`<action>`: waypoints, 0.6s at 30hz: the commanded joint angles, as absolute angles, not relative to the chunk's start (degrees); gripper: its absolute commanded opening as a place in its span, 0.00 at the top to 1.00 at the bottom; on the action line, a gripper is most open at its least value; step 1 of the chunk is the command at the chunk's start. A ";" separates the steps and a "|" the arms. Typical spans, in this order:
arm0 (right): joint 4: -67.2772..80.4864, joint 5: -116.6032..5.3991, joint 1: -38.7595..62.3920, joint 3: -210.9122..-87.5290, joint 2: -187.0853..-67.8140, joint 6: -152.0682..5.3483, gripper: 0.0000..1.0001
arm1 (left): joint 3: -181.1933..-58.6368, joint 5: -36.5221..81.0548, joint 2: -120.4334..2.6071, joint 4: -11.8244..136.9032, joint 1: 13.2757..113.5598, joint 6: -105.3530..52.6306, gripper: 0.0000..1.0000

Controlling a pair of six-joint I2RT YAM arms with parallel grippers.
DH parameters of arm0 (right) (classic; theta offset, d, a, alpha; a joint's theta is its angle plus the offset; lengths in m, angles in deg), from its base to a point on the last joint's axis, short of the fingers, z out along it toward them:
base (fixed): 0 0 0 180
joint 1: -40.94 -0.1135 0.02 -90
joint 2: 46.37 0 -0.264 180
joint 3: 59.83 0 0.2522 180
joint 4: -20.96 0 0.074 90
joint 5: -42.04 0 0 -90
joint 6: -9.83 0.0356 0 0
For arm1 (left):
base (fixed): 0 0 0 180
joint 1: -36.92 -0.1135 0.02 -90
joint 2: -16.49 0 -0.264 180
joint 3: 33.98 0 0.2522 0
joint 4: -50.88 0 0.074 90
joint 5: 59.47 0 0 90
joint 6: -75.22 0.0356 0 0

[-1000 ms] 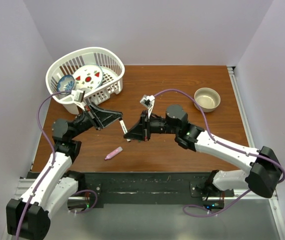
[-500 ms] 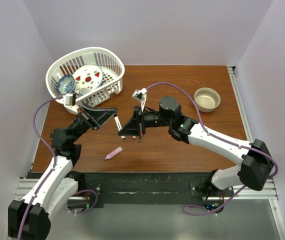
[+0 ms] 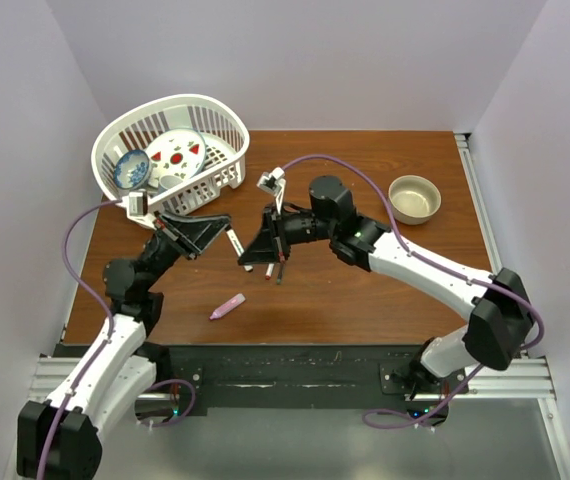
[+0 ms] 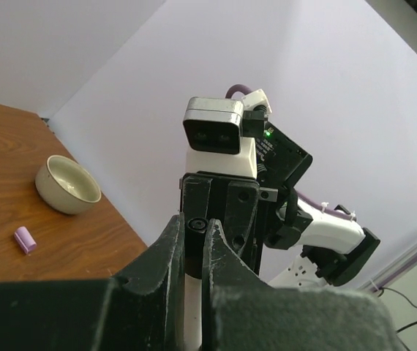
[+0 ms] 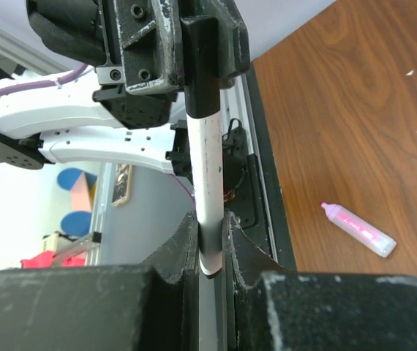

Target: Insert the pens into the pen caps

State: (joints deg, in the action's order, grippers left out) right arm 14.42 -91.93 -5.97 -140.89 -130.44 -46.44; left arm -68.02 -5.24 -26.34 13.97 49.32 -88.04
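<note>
Right hand (image 5: 210, 241) clamped on white pen (image 5: 209, 168), left hand (image 4: 196, 238) clamped on dark cap (image 5: 204, 73), both above counter (image 5: 355, 110); any tilt between them could jam the tip or bend the pen

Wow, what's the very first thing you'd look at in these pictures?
The left gripper and the right gripper meet nose to nose above the middle of the table, both pinching one white pen between them. After that, a pink pen lying alone near the front, and a white basket with dishes at the back left corner.
</note>
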 commanded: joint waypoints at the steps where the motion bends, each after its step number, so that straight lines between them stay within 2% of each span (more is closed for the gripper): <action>1: 48.15 -72.83 0.07 -154.61 -131.18 -41.86 1.00 | -61.98 -36.45 -27.89 14.96 54.06 -94.15 1.00; 6: 45.10 -73.71 0.16 -155.15 -130.66 -42.64 1.00 | -68.37 -31.63 -28.76 22.87 54.06 -88.20 1.00; 9: 38.77 -77.38 0.16 -152.70 -128.82 -43.52 1.00 | -77.40 -26.10 -31.04 35.60 53.97 -78.56 1.00; 11: 37.17 -78.11 0.07 -145.95 -125.49 -44.14 0.98 | -82.79 -22.84 -33.33 46.68 53.88 -72.91 1.00; 12: 36.39 -78.46 -0.01 -141.14 -123.99 -44.40 0.94 | -88.21 -20.21 -36.13 50.02 53.88 -67.31 1.00; 13: 33.60 -78.55 -0.01 -138.91 -122.58 -45.53 0.86 | -90.96 -18.97 -37.72 55.97 53.88 -64.90 1.00; 14: 32.00 -78.55 -0.01 -136.80 -121.27 -45.72 0.81 | -95.86 -16.69 -41.04 58.64 53.79 -62.62 1.00; 17: 28.91 -79.95 0.07 -127.75 -115.20 -44.50 0.59 | -102.04 -12.65 -46.85 64.46 53.79 -56.54 1.00; 18: 28.65 -80.04 -0.01 -123.64 -112.49 -43.62 0.55 | -103.11 -11.67 -48.27 67.43 53.79 -54.27 1.00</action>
State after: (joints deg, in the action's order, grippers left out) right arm 23.19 -84.91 -0.99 -131.78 -120.39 -44.32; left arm -97.90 -9.87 -42.18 47.43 53.52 -67.31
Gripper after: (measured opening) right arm 0.374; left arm 0.101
